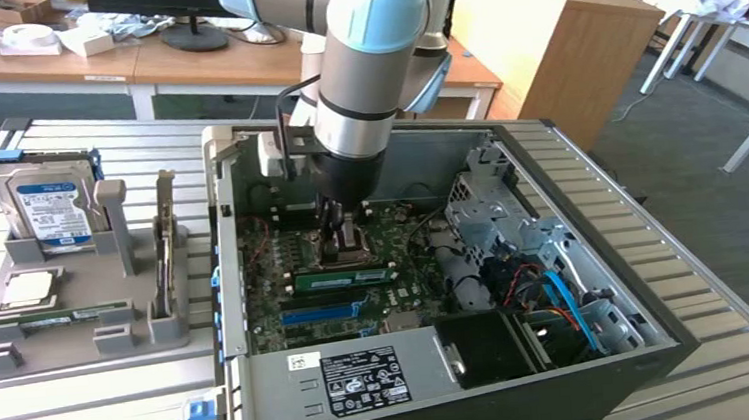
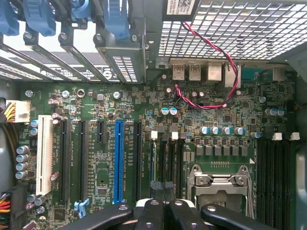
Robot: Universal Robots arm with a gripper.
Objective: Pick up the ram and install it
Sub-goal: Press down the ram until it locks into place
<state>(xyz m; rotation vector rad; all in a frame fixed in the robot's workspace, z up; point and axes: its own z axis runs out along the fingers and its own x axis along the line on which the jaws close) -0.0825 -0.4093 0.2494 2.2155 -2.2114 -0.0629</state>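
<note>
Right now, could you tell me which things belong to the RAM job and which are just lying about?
Job: ram, below the gripper on the motherboard; open computer case.
Lying about: hard drive, processor chip, grey holder.

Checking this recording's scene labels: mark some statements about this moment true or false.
1. The computer case is open, with the motherboard showing. True.
2. The hard drive sits inside the case. False: it stands in the gray holder, at the exterior view's left of the case.
3. The fingers are shut, above the motherboard. True.
4. The arm hangs over the gray holder. False: it reaches down into the case.
</note>
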